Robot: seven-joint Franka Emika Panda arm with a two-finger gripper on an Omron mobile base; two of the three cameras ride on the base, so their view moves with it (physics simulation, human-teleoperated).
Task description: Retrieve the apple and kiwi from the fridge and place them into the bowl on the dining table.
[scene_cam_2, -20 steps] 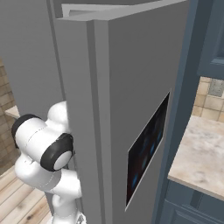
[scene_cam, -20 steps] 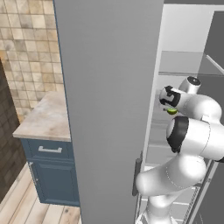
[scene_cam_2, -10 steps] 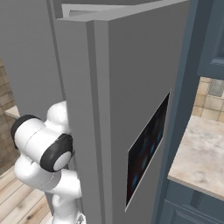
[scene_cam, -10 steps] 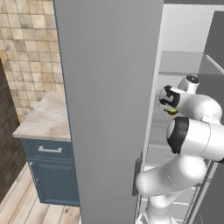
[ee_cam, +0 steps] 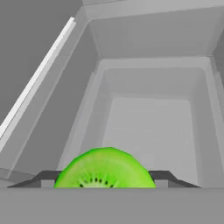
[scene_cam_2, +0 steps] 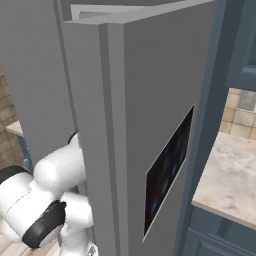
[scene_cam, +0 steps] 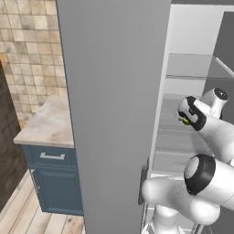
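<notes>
My arm rises from 5 o'clock in the left base view, folds at a dark elbow joint, and reaches up and in through the open fridge [scene_cam: 114, 91], my wrist ending near 3 o'clock beside the white shelves. My claw [scene_cam: 185, 119] is there, with a small spot of green at its tip: the kiwi [scene_cam: 186, 121].

The hand view gives what the base views cannot. The kiwi [ee_cam: 105, 168] sits at 6 o'clock between my two dark fingers [ee_cam: 46, 177], one at each flank and touching it, so I am clamped on the fruit. Its cut face shows bright green flesh with tiny dark seeds. Beyond it, toward 12 o'clock, is a white fridge compartment with sloping walls and a bare floor.

The right base view shows the outside instead: a grey fridge door [scene_cam_2: 150, 125] swung toward the camera, its black dispenser panel [scene_cam_2: 167, 172] at 5 o'clock, my white arm tucked behind the door at 8 o'clock, and a beige counter [scene_cam_2: 227, 182] at 4 o'clock.
</notes>
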